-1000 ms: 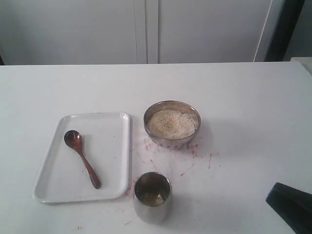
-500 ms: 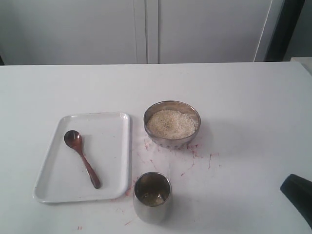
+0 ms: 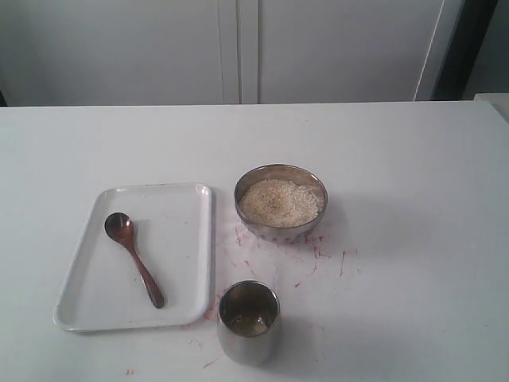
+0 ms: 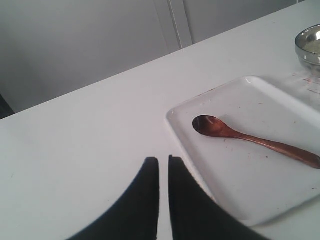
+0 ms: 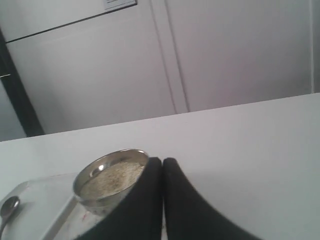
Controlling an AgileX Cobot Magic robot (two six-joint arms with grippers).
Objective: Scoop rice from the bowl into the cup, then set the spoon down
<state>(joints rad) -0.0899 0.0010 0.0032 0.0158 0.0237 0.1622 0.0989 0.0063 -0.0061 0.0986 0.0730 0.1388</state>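
The dark wooden spoon (image 3: 134,259) lies on the white tray (image 3: 191,239), its round end toward the back. The steel bowl (image 3: 278,232) heaped with rice (image 3: 280,201) stands right of the tray. In front of it is the steel cup (image 3: 248,322), with a few grains at its bottom. Neither gripper shows in the exterior view. In the left wrist view my left gripper (image 4: 163,159) is slightly open and empty beside the tray (image 4: 240,185), short of the spoon (image 4: 250,140). My right gripper (image 5: 162,160) is shut and empty, with the bowl (image 5: 95,172) beyond it.
Reddish smudges mark the white table (image 3: 398,159) between bowl and cup. White cabinet doors (image 3: 238,48) stand behind the table's far edge. The bowl's rim (image 4: 310,47) shows at the edge of the left wrist view.
The dark part of the right arm at the lower right edge of the exterior view has drawn back out of sight. Spoon, bowl and cup have not moved.
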